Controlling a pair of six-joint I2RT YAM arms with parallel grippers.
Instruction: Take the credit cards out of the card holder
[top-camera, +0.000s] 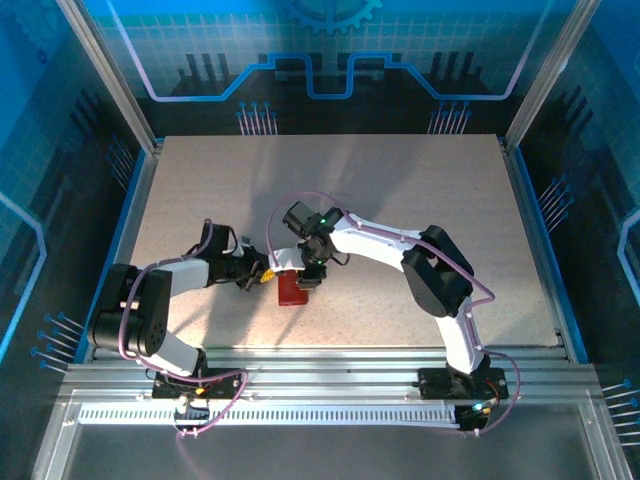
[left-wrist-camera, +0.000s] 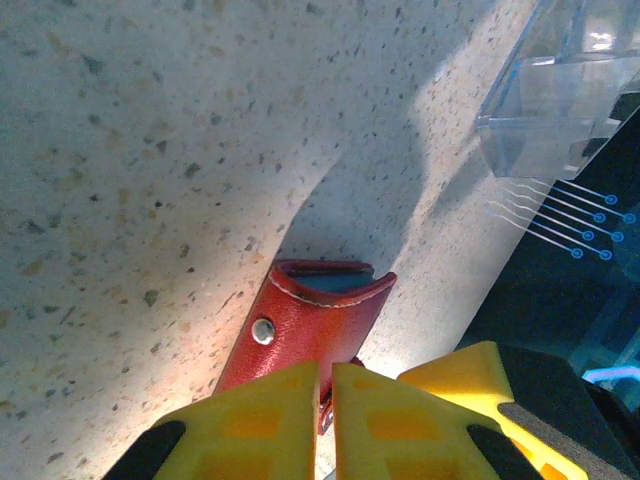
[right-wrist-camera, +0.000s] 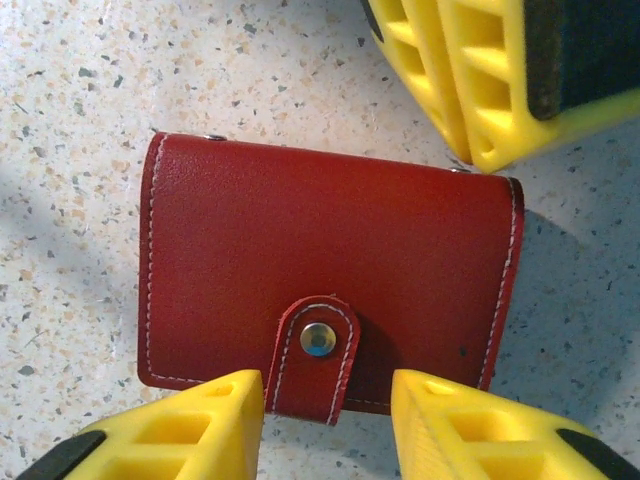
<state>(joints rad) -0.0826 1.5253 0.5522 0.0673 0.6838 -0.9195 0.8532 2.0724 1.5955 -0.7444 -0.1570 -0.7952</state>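
Holder, red, folded shut with strap snapped, flat on table near the middle. Right gripper above it, released, fingers parted either side of the strap. Left gripper clenched, fingers almost together at holder's corner; pinching it or not, impossible to tell.

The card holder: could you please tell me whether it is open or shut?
Shut. The card holder lies folded flat on the table, and its strap tab is wrapped over the front and snapped down.
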